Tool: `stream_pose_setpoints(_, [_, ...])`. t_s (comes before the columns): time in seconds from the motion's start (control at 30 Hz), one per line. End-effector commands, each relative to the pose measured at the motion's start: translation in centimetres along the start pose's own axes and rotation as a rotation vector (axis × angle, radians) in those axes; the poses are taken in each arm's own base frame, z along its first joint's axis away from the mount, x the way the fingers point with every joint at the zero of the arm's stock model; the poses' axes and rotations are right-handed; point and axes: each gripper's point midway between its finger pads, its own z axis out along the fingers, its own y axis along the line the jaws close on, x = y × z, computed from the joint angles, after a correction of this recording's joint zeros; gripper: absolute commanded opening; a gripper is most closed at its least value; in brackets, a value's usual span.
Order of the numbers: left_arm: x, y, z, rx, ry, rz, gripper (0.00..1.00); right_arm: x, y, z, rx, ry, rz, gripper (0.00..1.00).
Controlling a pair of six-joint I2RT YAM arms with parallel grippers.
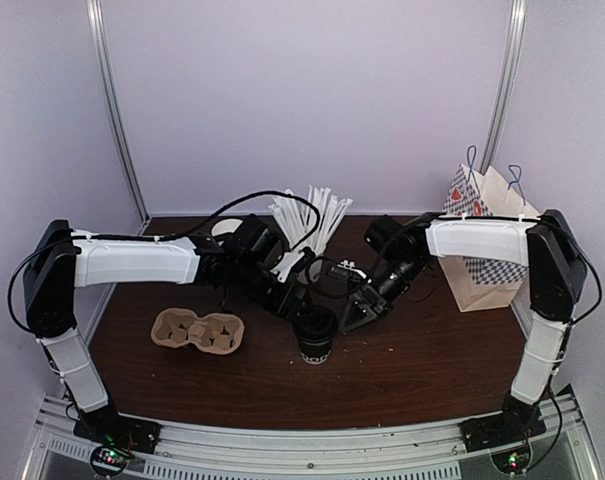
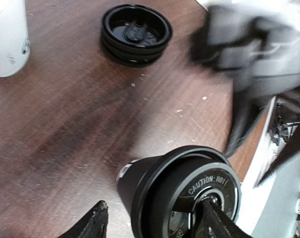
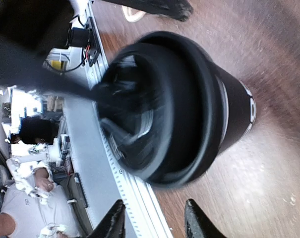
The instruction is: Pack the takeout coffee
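at the middle of the dark wooden counter the small black lidded paper coffee cup stands upright, my left gripper open over its lid and my right gripper open just beside it, so that, i judge, either can close on it.

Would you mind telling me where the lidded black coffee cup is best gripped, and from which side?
Probably the paper wall just under the lid, approached level from the side. The coffee cup stands upright and tapers toward its base, so the lid's overhanging rim should stop it slipping down.
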Motion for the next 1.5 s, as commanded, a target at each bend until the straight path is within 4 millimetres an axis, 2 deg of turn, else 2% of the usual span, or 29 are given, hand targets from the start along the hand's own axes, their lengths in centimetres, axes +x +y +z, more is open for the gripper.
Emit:
stream_pose_setpoints(0.0, [-2.4, -0.4, -2.7, -0.033, -0.091, 0.094, 0.71, -0.2, 2.6, -3.2, 0.060, -0.022, -0.193, 0.47])
stream_pose_setpoints(0.13, [-5.0, -2.0, -5.2, -0.036, -0.187, 0.157, 0.79, 0.8, 4.9, -5.3, 0.064, -0.033, -0.298, 0.52])
stream_pose_setpoints(0.23, [-6.2, -3.9, -6.9, -0.029, -0.257, 0.244, 0.84, 1.6, 5.4, -7.0, 0.106, -0.058, -0.364, 0.54])
stream_pose_setpoints(0.3, [-6.1, -5.2, -7.2, -0.039, -0.268, 0.322, 0.86, 2.1, 5.5, -8.4, 0.150, -0.084, -0.415, 0.56])
stream_pose_setpoints(0.4, [-5.4, -5.7, -6.6, -0.112, -0.238, 0.401, 0.90, 2.8, 5.3, -10.9, 0.241, -0.149, -0.474, 0.60])
stream_pose_setpoints(0.5, [-4.7, -5.3, -5.7, -0.225, -0.199, 0.440, 0.97, 3.3, 4.3, -13.5, 0.384, -0.227, -0.505, 0.67])
stream_pose_setpoints(0.57, [-4.4, -4.5, -5.3, -0.297, -0.166, 0.435, 0.97, 3.8, 3.8, -14.6, 0.468, -0.271, -0.519, 0.70])
stream_pose_setpoints(0.7, [-3.5, -4.2, -3.7, -0.305, -0.091, 0.409, 0.97, 4.9, 3.0, -16.4, 0.567, -0.326, -0.526, 0.72])
stream_pose_setpoints(0.93, [-1.8, -3.1, -0.9, -0.348, 0.051, 0.409, 0.98, 5.5, 2.1, -16.3, 0.537, -0.363, -0.488, 0.73])
stream_pose_setpoints(1.2, [-1.0, -3.3, 0.3, -0.314, 0.089, 0.379, 0.98, 5.4, 1.5, -15.8, 0.520, -0.355, -0.486, 0.73])
stream_pose_setpoints(1.3, [-1.4, -3.4, 0.0, -0.321, 0.074, 0.373, 0.97, 5.3, 1.4, -15.7, 0.513, -0.353, -0.485, 0.73])
stream_pose_setpoints(1.47, [-3.1, -4.0, -2.0, -0.334, -0.022, 0.383, 0.97, 5.4, 1.3, -15.5, 0.508, -0.349, -0.483, 0.73])
